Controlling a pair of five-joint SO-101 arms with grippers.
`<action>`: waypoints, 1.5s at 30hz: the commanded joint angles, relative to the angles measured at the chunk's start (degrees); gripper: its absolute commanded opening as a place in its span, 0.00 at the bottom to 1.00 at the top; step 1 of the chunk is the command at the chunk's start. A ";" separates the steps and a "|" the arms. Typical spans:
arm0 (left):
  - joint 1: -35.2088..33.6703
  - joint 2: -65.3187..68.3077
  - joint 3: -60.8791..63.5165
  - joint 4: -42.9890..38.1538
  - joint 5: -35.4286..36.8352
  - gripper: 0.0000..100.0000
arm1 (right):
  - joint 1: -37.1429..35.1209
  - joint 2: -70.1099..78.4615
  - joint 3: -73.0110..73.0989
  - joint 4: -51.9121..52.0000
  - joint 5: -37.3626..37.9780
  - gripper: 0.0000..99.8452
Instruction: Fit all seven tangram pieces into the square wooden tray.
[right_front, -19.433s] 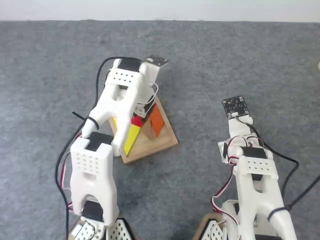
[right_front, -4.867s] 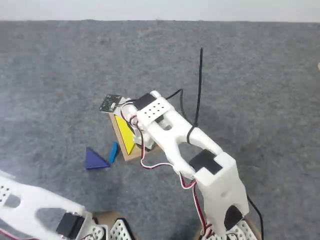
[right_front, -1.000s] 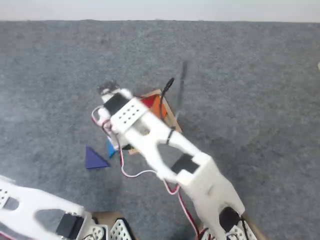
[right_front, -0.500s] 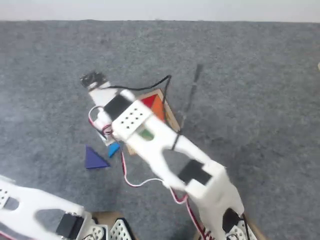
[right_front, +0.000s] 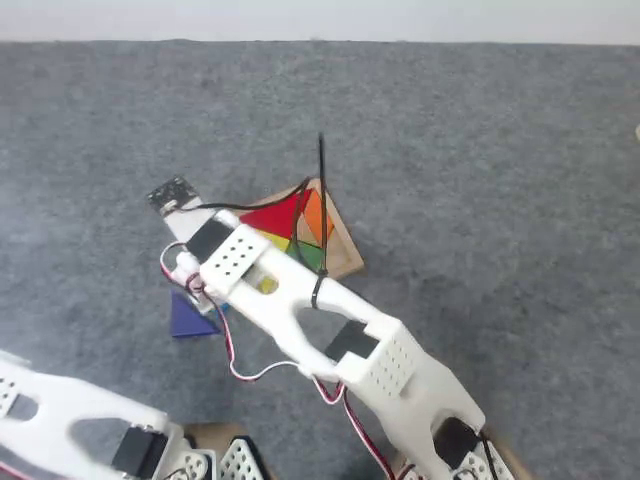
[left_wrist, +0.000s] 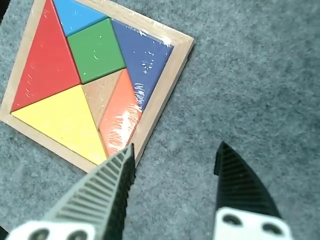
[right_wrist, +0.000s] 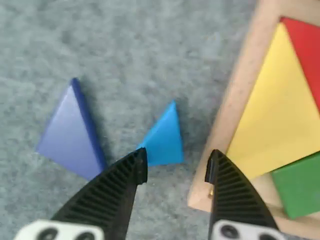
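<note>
Nearest, the left arm (right_front: 70, 420) lay drawn back at the near-left edge, gone from the tray it had covered earlier. Its left hand (left_wrist: 175, 150) stood spread and empty, apparently over the grey carpeted counter (right_front: 480, 180). The right hand (right_wrist: 177, 157), swung off the tray earlier, hung open over the small light-blue triangle (right_wrist: 162, 140), with the dark-blue triangle (right_wrist: 67, 135) just left of it. Beyond, the square wooden tray (right_front: 345, 262) held red, orange, yellow and green pieces (right_front: 272, 215). Both blues lay outside, so a pickup looked next.
</note>
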 joint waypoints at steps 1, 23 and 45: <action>-0.35 -1.05 -1.80 1.76 -0.62 0.25 | -0.92 -0.04 -2.29 -0.84 -5.54 0.19; -1.14 -1.05 -1.80 1.76 -0.70 0.25 | -2.15 -0.92 -8.79 4.44 -15.30 0.19; -1.49 -1.05 -1.98 1.85 -0.79 0.25 | -1.10 9.80 -11.43 -1.71 -15.03 0.09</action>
